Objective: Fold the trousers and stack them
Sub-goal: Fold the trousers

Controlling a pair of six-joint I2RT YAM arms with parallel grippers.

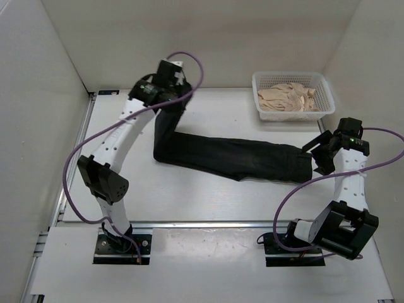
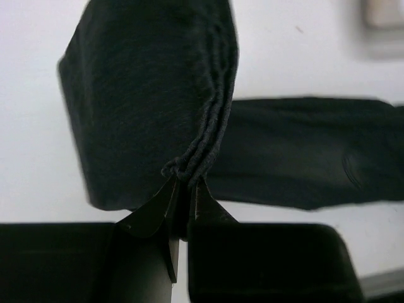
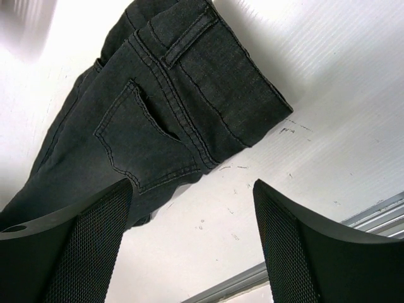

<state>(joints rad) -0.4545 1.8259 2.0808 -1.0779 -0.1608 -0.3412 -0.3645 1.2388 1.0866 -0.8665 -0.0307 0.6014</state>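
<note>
The black trousers (image 1: 233,158) lie across the middle of the table, waist end at the right, legs bending up at the left. My left gripper (image 1: 169,96) is shut on the bunched leg ends and holds them lifted at the back left; in the left wrist view the dark fabric (image 2: 151,95) hangs from the gripper (image 2: 184,183). My right gripper (image 1: 319,154) stands open just right of the waist. The right wrist view has the waistband and back pocket of the trousers (image 3: 170,107) beyond the gripper (image 3: 192,208), with bare table between the fingers.
A white mesh basket (image 1: 260,85) holding beige garments (image 1: 289,98) stands at the back right. White walls close in the table on the left, back and right. A metal rail (image 1: 208,224) runs along the near edge.
</note>
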